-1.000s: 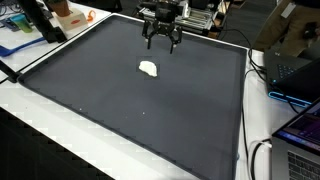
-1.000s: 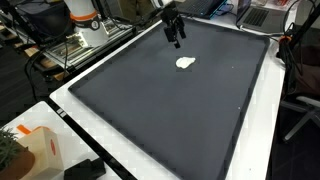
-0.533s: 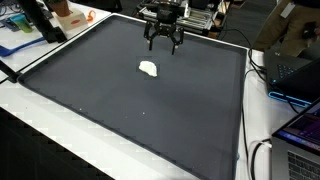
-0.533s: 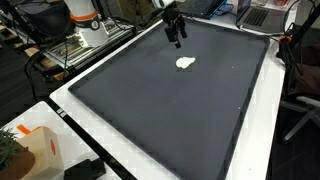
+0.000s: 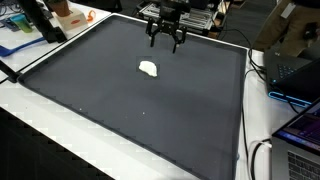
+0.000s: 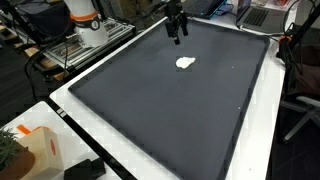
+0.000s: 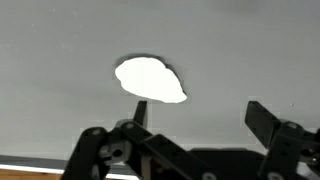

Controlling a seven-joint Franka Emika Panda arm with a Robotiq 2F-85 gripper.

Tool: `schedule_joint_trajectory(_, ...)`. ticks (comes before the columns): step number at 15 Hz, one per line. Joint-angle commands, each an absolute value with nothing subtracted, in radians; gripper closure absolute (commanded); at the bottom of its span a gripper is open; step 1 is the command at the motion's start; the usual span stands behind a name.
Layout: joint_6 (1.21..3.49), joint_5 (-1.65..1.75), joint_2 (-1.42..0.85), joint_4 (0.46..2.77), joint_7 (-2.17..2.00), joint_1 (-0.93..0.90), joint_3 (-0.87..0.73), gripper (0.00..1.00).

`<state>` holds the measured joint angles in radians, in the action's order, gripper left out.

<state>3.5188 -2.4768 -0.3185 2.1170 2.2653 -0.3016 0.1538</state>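
Open hand (image 5: pixel 165 44) held in the air over the far part of a dark mat (image 5: pixel 150 125), with a small white lump (image 5: pixel 148 68) lying apart from it, nearer and a little to the left.

The jaws are spread as wide as they are seen to go, and nothing is held between them or touched by them. The white lump is found alone on the mat, which is laid over the counter (image 6: pixel 70 100); in both exterior views it is set toward the far half, well apart from every edge. In the wrist view the lump (image 7: pixel 150 80) is seen ahead of the left finger rather than centred between the fingers (image 7: pixel 139 112), its long axis slanted from far left to near right. What the lump is made of cannot be told.
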Motion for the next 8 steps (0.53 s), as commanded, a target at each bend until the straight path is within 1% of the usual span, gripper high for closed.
schedule_joint_trajectory(1,3.609,-2.526,-0.347,2.013,2.332,-0.216,0.206,0.0)
schedule_joint_trajectory(3,3.66,-2.564,-0.359,1.96,2.374,-0.158,0.235,0.0)
schedule_joint_trajectory(4,3.685,-2.508,-0.372,1.949,2.312,-0.092,0.307,0.0)
schedule_joint_trajectory(5,3.714,-2.508,-0.385,1.925,2.316,-0.052,0.342,0.0)
schedule_joint_trajectory(8,3.77,-2.508,-0.455,1.854,2.33,0.128,0.528,0.0)
